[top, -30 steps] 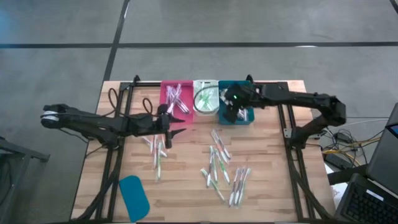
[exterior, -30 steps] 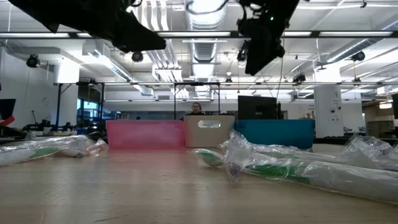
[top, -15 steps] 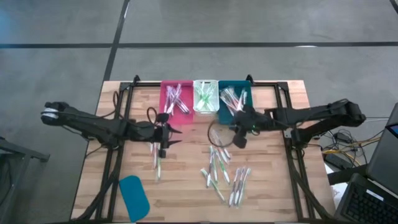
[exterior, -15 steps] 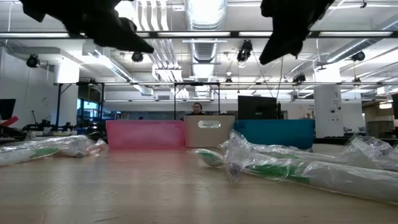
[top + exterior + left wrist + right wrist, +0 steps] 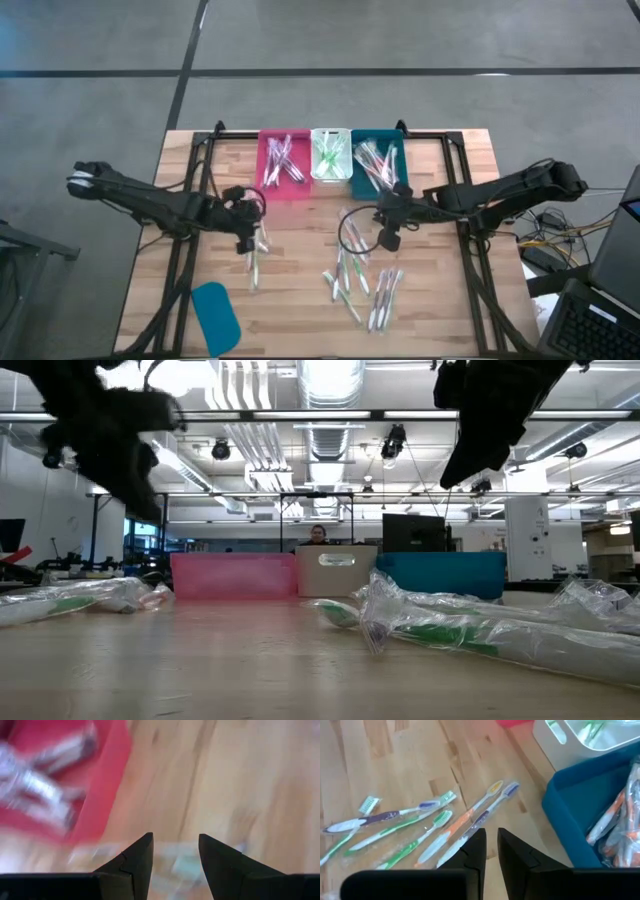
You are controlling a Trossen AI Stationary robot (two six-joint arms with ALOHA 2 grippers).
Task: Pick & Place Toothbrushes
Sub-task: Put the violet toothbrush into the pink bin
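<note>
Toothbrushes in clear wrappers lie loose on the wooden table: a group (image 5: 252, 255) at left centre and a larger spread (image 5: 350, 270) at centre. More fill the pink bin (image 5: 283, 160), the white bin (image 5: 330, 155) and the blue bin (image 5: 378, 165) at the far edge. My left gripper (image 5: 244, 240) hangs open above the left group, tipped downward (image 5: 175, 851). My right gripper (image 5: 385, 238) hovers above the centre spread; its fingers (image 5: 491, 842) leave only a narrow slit with nothing between them. Several brushes (image 5: 420, 827) lie ahead of it.
A flat teal lid (image 5: 215, 312) lies near the table's front left corner. Black frame rails (image 5: 190, 200) run along both sides of the table. Bare wood shows between the bins and the loose brushes. A person sits far behind the bins (image 5: 317, 535).
My right gripper has come from above the blue bin toward the near edge and down, and now stands over the centre spread. My left gripper has drawn back toward the table's left and tipped from nearly level to pointing downward over the left group.
</note>
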